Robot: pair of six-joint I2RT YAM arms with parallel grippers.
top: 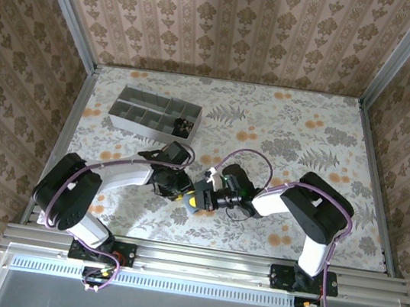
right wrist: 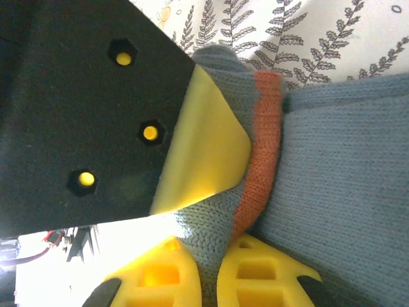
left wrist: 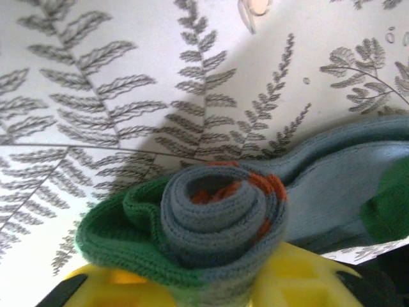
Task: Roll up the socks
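Over the table [top: 308,138], left pincer [left wrist: 208,284] meets right pincer [right wrist: 211,281] on sock [left wrist: 220,217].

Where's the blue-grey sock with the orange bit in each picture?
Top view: low middle, where left claw meets right claw; too small to see clearly.
Left wrist: blue-grey sock rolled up, bottom middle, between yellow fingers.
Right wrist: right half, orange band running down it.
Shared landmark: fern-print table.
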